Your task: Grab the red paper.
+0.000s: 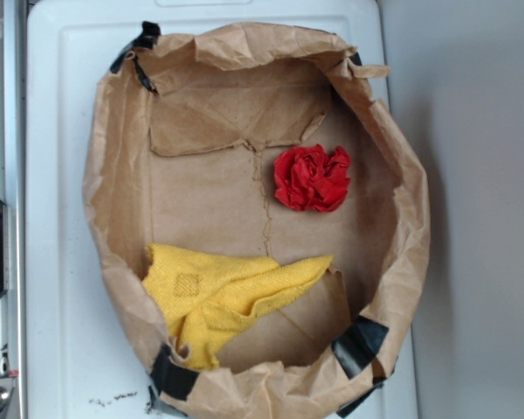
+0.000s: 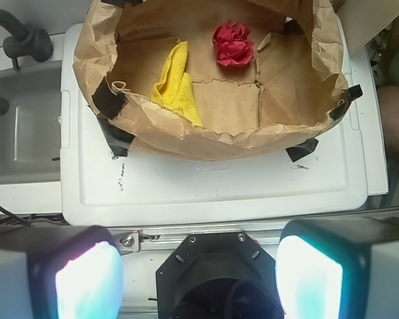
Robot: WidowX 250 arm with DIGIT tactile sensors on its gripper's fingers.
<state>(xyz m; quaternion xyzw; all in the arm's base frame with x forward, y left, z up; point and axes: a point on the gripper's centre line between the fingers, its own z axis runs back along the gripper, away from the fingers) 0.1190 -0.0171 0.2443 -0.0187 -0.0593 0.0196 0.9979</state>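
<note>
The red paper is a small crumpled red wad lying on the floor of a brown paper bag, right of the middle. It also shows in the wrist view, far off at the top. My gripper is open and empty, its two pale pads wide apart at the bottom of the wrist view, well back from the bag and above the robot's black base. The gripper itself does not show in the exterior view.
A yellow cloth lies in the bag's near left part, and shows in the wrist view. The bag has tall crumpled walls with black tape at the corners. It stands on a white surface. A sink lies beside it.
</note>
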